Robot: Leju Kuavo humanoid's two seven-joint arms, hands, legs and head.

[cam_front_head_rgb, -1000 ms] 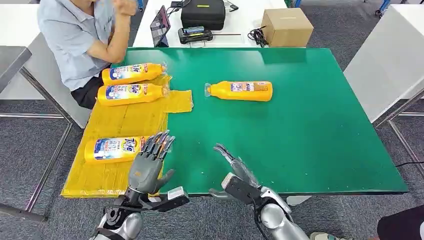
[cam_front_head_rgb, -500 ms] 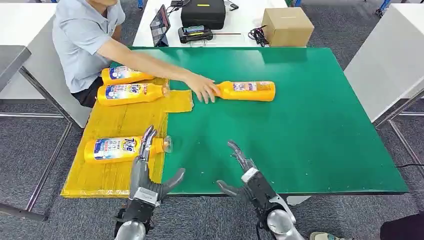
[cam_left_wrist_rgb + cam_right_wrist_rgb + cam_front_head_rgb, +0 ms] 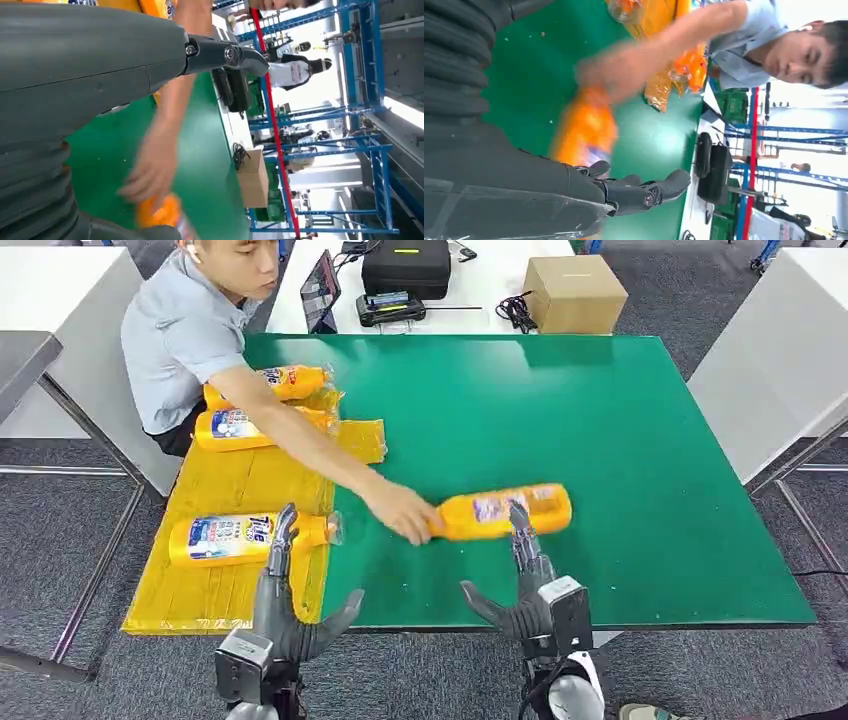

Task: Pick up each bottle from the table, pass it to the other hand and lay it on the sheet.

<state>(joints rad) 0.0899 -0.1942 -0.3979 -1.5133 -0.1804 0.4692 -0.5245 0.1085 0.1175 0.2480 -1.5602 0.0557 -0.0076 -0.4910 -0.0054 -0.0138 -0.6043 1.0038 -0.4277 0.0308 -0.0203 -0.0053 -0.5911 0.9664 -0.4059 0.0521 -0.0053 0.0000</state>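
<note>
Right hand (image 3: 530, 585) is standing with fingers spread and holding nothing, just near the orange plastic detergent bottle with a printed label (image 3: 503, 511) lying on its side on the green table (image 3: 640, 430); a person's hand (image 3: 398, 510) is touching its neck end. Left hand (image 3: 285, 595) is likewise spread and empty beside the yellow sheet (image 3: 245, 480), where three similar bottles are lying. Judged rigid, smooth, probably slippery, moderately heavy if full; grasping across mid-body appears soundest.

Left wrist view: left hand (image 3: 85, 85) is gripping nothing.

Right wrist view: right hand (image 3: 574, 190) is open, the bottle (image 3: 586, 127) blurring alongside.
</note>
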